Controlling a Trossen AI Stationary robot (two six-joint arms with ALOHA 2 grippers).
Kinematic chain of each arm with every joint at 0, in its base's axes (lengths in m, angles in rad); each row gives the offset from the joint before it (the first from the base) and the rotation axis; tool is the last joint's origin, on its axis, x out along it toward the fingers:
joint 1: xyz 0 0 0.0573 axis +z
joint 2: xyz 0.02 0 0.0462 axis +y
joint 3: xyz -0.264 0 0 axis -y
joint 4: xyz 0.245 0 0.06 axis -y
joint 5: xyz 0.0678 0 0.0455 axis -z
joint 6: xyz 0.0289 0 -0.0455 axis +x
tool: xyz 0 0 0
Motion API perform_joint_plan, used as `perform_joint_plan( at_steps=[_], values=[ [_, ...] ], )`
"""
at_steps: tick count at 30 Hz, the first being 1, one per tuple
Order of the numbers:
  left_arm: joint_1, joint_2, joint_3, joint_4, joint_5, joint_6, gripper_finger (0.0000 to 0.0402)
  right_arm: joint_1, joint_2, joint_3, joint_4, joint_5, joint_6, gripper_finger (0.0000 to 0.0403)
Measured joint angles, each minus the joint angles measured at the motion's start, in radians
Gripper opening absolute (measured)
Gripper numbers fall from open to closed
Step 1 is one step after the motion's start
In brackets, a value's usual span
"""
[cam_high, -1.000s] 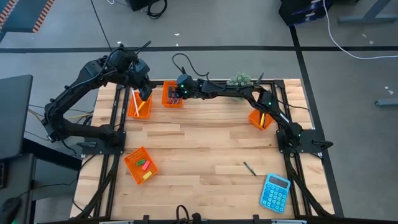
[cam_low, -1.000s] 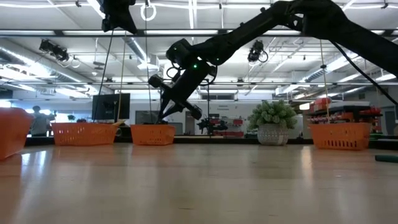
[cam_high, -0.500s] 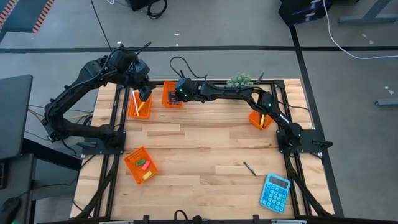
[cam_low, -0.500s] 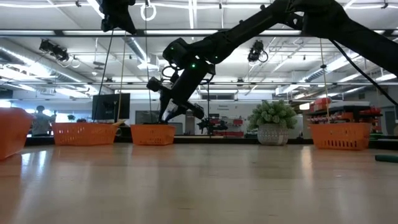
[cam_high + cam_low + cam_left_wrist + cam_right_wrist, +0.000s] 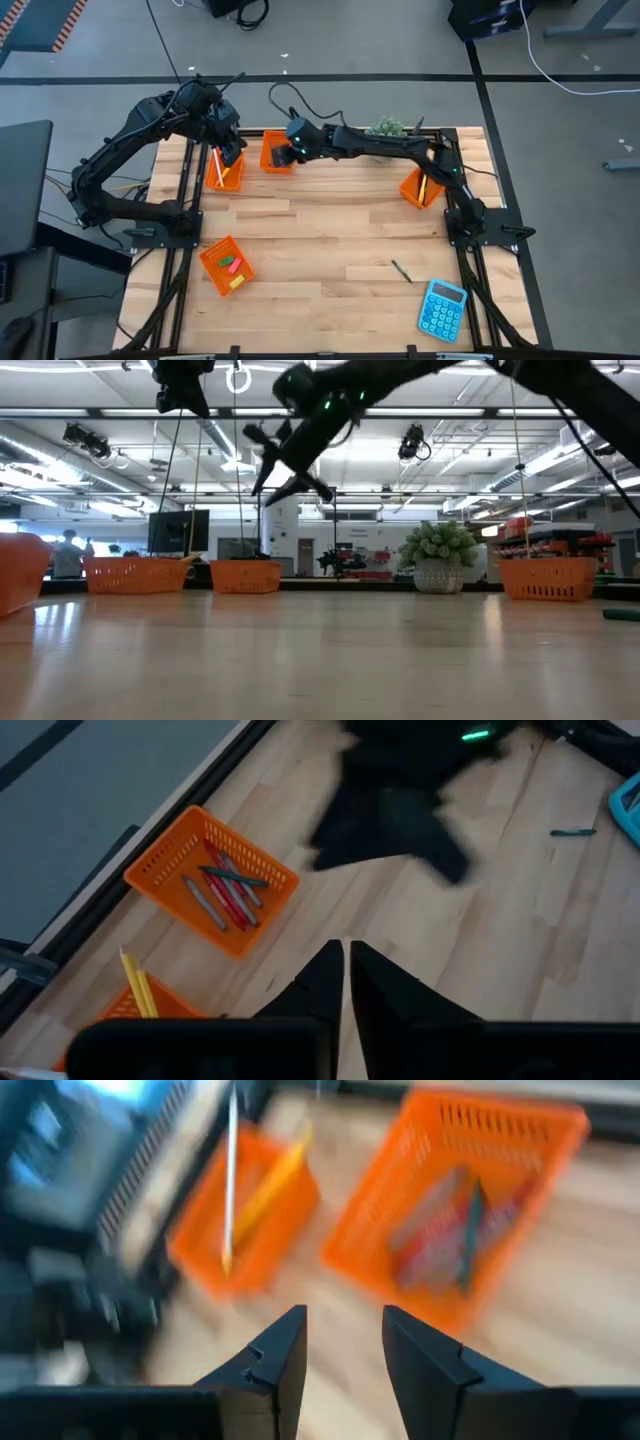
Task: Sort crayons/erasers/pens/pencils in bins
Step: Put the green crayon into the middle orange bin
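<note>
My two arms are dark, near black, built of slim jointed links on black bases bolted to a black frame. My right arm (image 5: 380, 146) carries a small green light near its wrist and a thin black cable looping off it. My left arm (image 5: 120, 160) is bulkier at its joints. My left gripper (image 5: 345, 982) and right gripper (image 5: 340, 1350) end in flat, tapered matte black fingers.
</note>
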Motion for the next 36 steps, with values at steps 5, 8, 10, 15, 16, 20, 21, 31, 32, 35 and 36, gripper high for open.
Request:
perform_joint_plan(
  at_steps=[5, 8, 10, 15, 16, 20, 21, 31, 32, 35, 36],
  values=[
    [0.000, 0.000, 0.000, 0.009, 0.000, 0.006, 0.0036, 0.075, -0.111, 0.000, -0.376, -0.009, -0.121, 0.0138],
    [0.000, 0.000, 0.000, 0.013, 0.000, 0.025, 0.0032, 0.132, -0.160, 0.001, -0.627, 0.010, -0.181, 0.0138],
    [0.000, 0.000, 0.000, 0.013, 0.000, 0.030, 0.0029, 0.167, -0.172, 0.000, -0.769, 0.010, -0.192, 0.0138],
    [0.000, 0.000, 0.000, 0.011, 0.009, 0.030, 0.0026, 0.241, -0.223, -0.120, -0.841, -0.074, -0.162, 0.0152],
    [0.000, 0.000, 0.000, 0.011, 0.010, 0.030, 0.0027, 0.257, -0.239, -0.166, -0.823, -0.103, -0.140, 0.0156],
    [0.000, 0.000, 0.000, 0.012, 0.010, 0.035, 0.0032, 0.330, -0.314, -0.389, -0.724, -0.179, -0.004, 0.0170],
    [0.000, 0.000, 0.000, 0.012, 0.010, 0.038, 0.0033, 0.350, -0.338, -0.439, -0.699, -0.184, 0.037, 0.0172],
    [0.000, 0.000, 0.000, 0.013, 0.010, 0.041, 0.0019, 0.574, -0.548, -0.784, -0.553, -0.151, 0.381, 0.0172],
    [0.000, 0.000, 0.000, 0.013, 0.010, 0.040, 0.0018, 0.594, -0.556, -0.810, -0.553, -0.145, 0.409, 0.0172],
    [-0.007, 0.000, 0.000, 0.013, 0.017, 0.030, 0.0014, 0.652, -0.573, -0.868, -0.538, -0.145, 0.483, 0.0172],
    [-0.010, 0.000, 0.000, 0.013, 0.020, 0.030, 0.0014, 0.670, -0.576, -0.884, -0.519, -0.150, 0.501, 0.0172]
  ],
)
